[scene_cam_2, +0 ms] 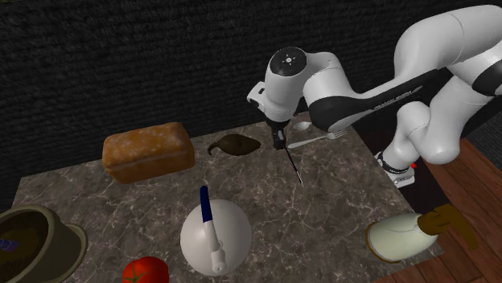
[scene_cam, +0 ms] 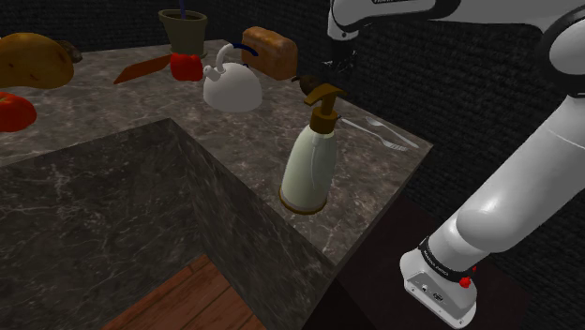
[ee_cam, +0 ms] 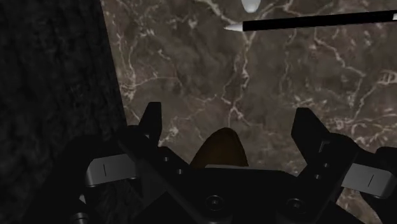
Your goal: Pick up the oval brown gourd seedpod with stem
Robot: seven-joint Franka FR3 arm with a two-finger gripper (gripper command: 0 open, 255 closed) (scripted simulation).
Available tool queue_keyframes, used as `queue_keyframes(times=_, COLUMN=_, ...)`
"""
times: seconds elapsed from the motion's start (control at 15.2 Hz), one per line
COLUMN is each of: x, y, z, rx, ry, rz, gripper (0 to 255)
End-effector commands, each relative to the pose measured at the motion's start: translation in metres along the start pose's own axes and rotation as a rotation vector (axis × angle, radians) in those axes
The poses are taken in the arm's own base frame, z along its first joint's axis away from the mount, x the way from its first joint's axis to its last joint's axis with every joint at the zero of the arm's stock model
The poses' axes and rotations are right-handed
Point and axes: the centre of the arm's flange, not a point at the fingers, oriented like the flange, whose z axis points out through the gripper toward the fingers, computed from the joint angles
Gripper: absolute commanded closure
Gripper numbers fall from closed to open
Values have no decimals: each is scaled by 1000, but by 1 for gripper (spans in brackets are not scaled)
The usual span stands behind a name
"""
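Observation:
The brown oval gourd seedpod (scene_cam_2: 236, 145) with its curled stem lies on the marble counter (scene_cam_2: 265, 209), between the bread loaf and the arm. In the shoulder view the gourd (scene_cam: 304, 81) is a dark lump behind the soap dispenser's pump. My gripper (scene_cam_2: 277, 138) hangs just above the counter at the end of the gourd away from the stem. In the wrist view my gripper (ee_cam: 229, 124) is open, fingers (ee_cam: 151, 121) wide apart. The gourd's rounded brown end (ee_cam: 221, 147) shows between them near the palm, touching neither.
A bread loaf (scene_cam_2: 149, 151) lies beside the gourd's stem. A thin black stick with a pale tip (scene_cam_2: 295, 167) and a fork (scene_cam: 380, 132) lie near the gripper. A white kettle (scene_cam_2: 213, 237), soap dispenser (scene_cam: 309, 161), tomato (scene_cam: 187, 66) and pot (scene_cam: 183, 28) also stand on the counter.

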Motion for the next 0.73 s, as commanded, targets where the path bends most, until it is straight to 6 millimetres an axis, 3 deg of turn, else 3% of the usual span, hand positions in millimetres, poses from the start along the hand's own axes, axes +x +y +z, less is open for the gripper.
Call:
queue_keyframes(times=0.0, x=23, y=0, z=0, rx=-24, ry=7, rz=-5, gripper=0)
queue_keyframes(times=0.66, x=149, y=-8, z=8, rx=-137, ry=37, rz=-30, gripper=0)
